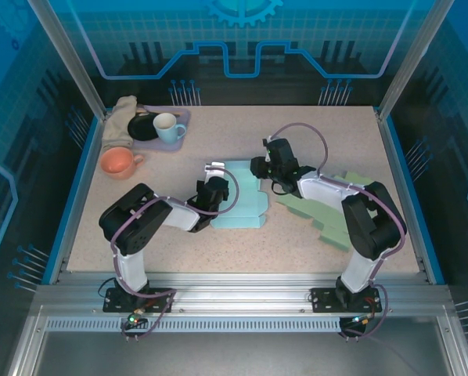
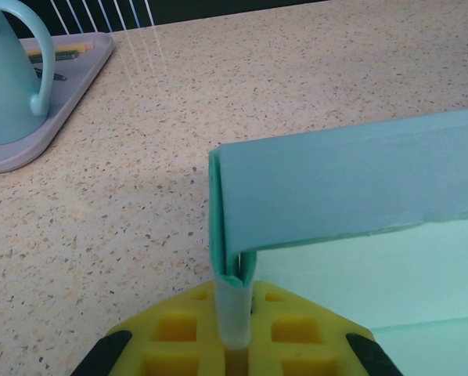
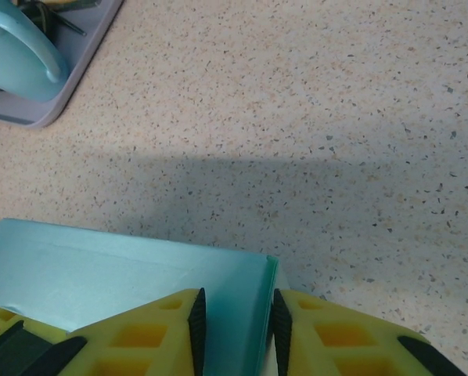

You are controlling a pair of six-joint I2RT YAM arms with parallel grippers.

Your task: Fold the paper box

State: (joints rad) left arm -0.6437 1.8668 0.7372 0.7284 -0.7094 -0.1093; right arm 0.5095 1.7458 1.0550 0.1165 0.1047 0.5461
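Note:
The teal paper box (image 1: 242, 205) lies part-folded at the middle of the table. My left gripper (image 1: 217, 192) is at its left edge. In the left wrist view that gripper (image 2: 235, 288) is shut on a doubled strip at the corner of a raised box wall (image 2: 351, 188), which runs off to the right. My right gripper (image 1: 264, 168) is at the box's far right corner. In the right wrist view its black pads (image 3: 196, 321) stand on either side of the box's corner edge (image 3: 232, 309), not closed on it; the box panel (image 3: 101, 266) spreads out to the left.
Flat green paper sheets (image 1: 328, 213) lie under the right arm. At the back left a purple tray (image 1: 181, 117) holds a blue mug (image 1: 167, 125) and a black plate (image 1: 142, 128), with a beige cloth (image 1: 121, 117) and an orange cup (image 1: 118, 162) beside it.

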